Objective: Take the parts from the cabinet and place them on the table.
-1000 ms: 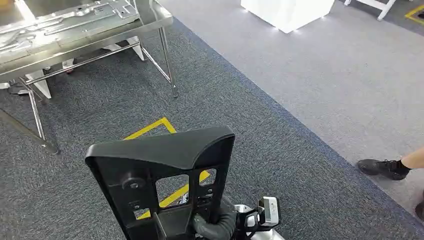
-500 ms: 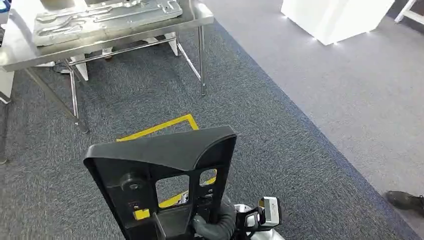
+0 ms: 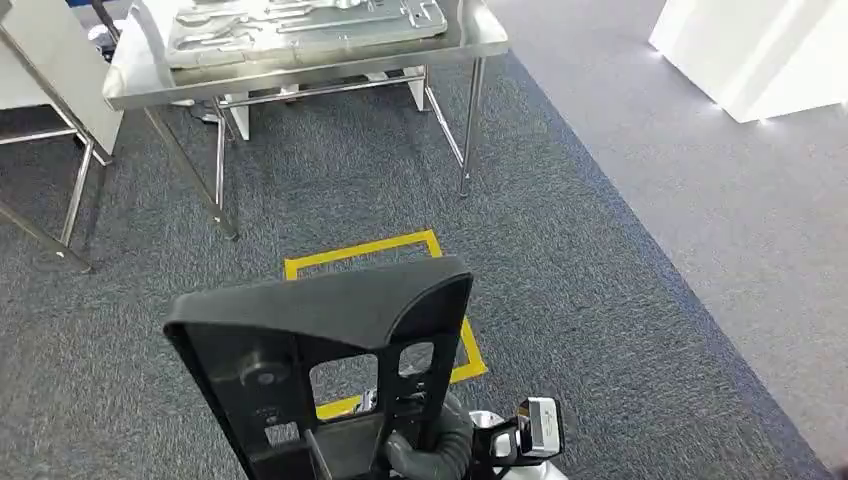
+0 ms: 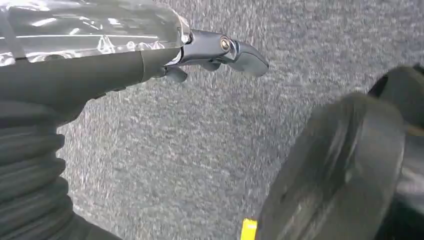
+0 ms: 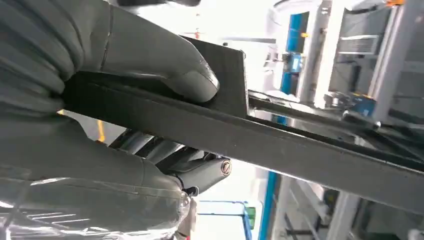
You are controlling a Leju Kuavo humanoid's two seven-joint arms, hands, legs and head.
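Note:
A large black plastic part (image 3: 320, 330) with cut-out windows stands upright close in front of me in the head view. My right hand (image 3: 432, 448) grips it at its lower edge. In the right wrist view the thumb (image 5: 150, 65) presses on the black part (image 5: 300, 145) and the darker fingers curl under it. My left hand (image 4: 210, 52) hangs over the grey carpet with its fingers apart and nothing in it. Ahead stands a steel table (image 3: 300, 72) with flat metal parts (image 3: 300, 25) lying on it.
A yellow square outline (image 3: 365, 248) is taped on the dark carpet between me and the table. A white block (image 3: 760, 60) stands at the far right on lighter carpet. A white panel (image 3: 50, 60) and steel legs (image 3: 75, 190) stand at the far left.
The whole picture has shifted: the camera has turned, bringing the steel table toward the top centre. A person's shoe at the right edge has left the view. The black part stays in my right hand.

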